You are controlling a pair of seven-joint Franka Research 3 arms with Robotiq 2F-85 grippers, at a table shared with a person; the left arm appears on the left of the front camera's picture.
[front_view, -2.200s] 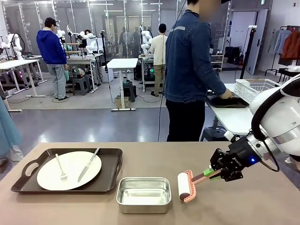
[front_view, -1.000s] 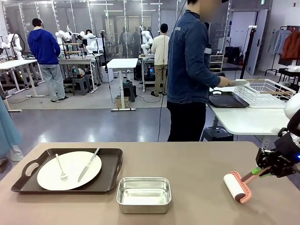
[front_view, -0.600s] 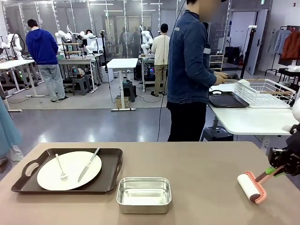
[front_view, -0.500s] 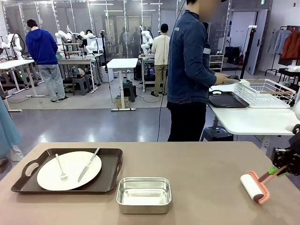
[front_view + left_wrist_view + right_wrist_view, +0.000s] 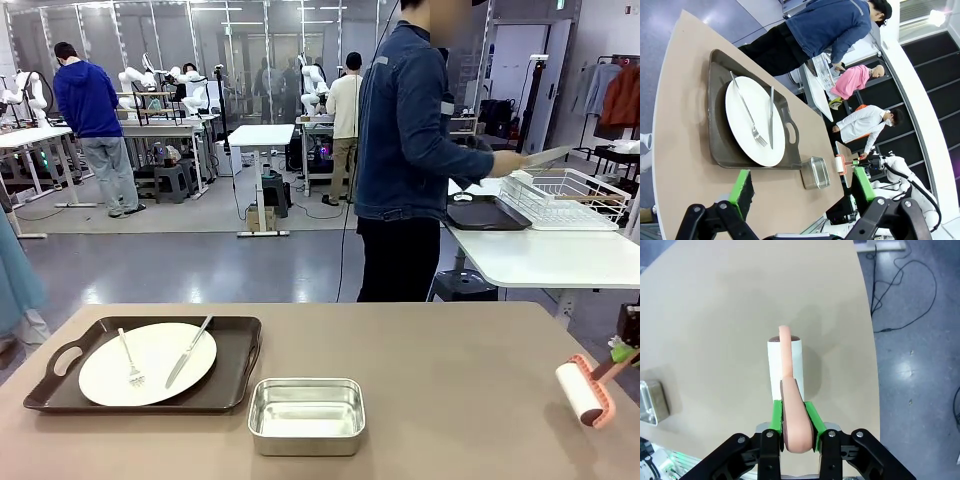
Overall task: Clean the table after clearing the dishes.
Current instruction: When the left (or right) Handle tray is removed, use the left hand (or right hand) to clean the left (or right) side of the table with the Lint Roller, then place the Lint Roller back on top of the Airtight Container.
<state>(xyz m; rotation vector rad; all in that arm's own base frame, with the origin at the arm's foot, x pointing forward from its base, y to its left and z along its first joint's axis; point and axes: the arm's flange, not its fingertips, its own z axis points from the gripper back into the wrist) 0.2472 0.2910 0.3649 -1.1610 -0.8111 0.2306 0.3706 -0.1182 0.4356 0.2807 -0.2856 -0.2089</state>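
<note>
One tan counter (image 5: 430, 380), the largest item. One dark brown handled tray (image 5: 245, 360) sits at its left end, carrying one white plate (image 5: 155, 345). One small steel pan (image 5: 306, 415) stands just beside the tray's right corner, near the front edge. One lint roller (image 5: 582, 392), a white roll on a pink handle, is at the counter's right end, well apart from the pan. On the plate lie one knife (image 5: 190, 351) and one fork (image 5: 128, 360), side by side. Right hand (image 5: 794, 413): clamped on the roller's handle. Left hand (image 5: 802, 186): fingers wide apart, holding nothing.
</note>
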